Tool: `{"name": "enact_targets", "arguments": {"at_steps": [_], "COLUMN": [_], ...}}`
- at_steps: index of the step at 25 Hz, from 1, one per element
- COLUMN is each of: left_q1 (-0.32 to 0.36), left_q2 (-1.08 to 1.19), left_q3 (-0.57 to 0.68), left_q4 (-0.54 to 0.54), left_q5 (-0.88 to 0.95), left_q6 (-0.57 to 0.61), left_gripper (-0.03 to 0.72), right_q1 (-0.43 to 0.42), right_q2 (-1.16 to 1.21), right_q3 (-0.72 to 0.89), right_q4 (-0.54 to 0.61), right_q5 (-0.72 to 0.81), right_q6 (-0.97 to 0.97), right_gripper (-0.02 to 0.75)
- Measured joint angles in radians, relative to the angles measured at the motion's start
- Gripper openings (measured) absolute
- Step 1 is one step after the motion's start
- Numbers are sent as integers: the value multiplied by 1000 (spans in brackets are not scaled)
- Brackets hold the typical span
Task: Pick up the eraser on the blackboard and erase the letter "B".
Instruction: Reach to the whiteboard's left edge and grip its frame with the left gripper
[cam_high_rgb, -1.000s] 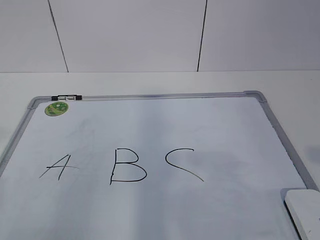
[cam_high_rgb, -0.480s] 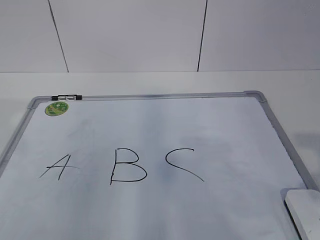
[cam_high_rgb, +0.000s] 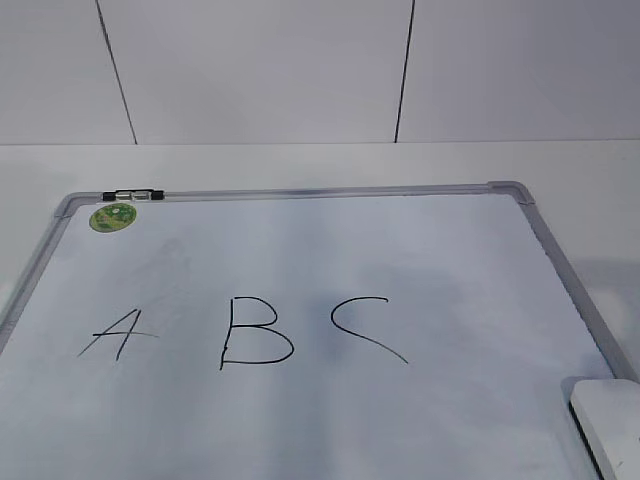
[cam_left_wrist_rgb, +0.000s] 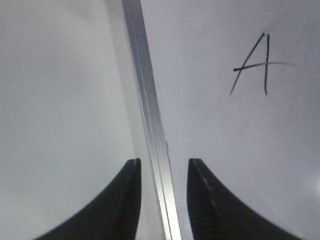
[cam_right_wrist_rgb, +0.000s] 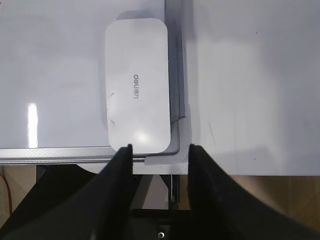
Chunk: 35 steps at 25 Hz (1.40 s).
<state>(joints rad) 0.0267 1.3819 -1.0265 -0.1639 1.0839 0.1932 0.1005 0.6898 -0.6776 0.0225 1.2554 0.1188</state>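
Observation:
The blackboard (cam_high_rgb: 300, 270) is a white board with a grey frame lying on the table. On it are black letters: "A" (cam_high_rgb: 118, 333), the letter "B" (cam_high_rgb: 255, 332) and "C" (cam_high_rgb: 368, 327). The eraser (cam_high_rgb: 610, 420), a white rounded block, lies at the board's near right corner; in the right wrist view the eraser (cam_right_wrist_rgb: 137, 82) sits just ahead of my right gripper (cam_right_wrist_rgb: 160, 148), which is open and empty above the board's corner. My left gripper (cam_left_wrist_rgb: 163, 162) is open and empty, straddling the board's left frame (cam_left_wrist_rgb: 150, 110), with "A" (cam_left_wrist_rgb: 257, 65) ahead to the right.
A round green sticker (cam_high_rgb: 113, 217) and a black clip (cam_high_rgb: 135, 195) sit at the board's far left corner. White table (cam_high_rgb: 320, 165) surrounds the board, with a white panelled wall behind. The table's near edge and the floor below show in the right wrist view (cam_right_wrist_rgb: 250, 200).

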Motion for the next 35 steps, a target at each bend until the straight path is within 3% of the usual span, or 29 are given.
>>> {"name": "enact_targets", "arguments": {"at_steps": [20, 35], "left_q1": [0, 0], "left_q2": [330, 367], "left_q3": [-10, -13], "left_q4": [22, 22], "left_q5": [-191, -265], "left_q6": [-1, -1], "left_gripper": [239, 239], "right_q1": [0, 0], "right_q2": [0, 0], "right_q3": [0, 0], "right_q4": [2, 2], "right_q5": [-2, -2], "right_q6": [5, 5], "right_gripper": [280, 280]}}
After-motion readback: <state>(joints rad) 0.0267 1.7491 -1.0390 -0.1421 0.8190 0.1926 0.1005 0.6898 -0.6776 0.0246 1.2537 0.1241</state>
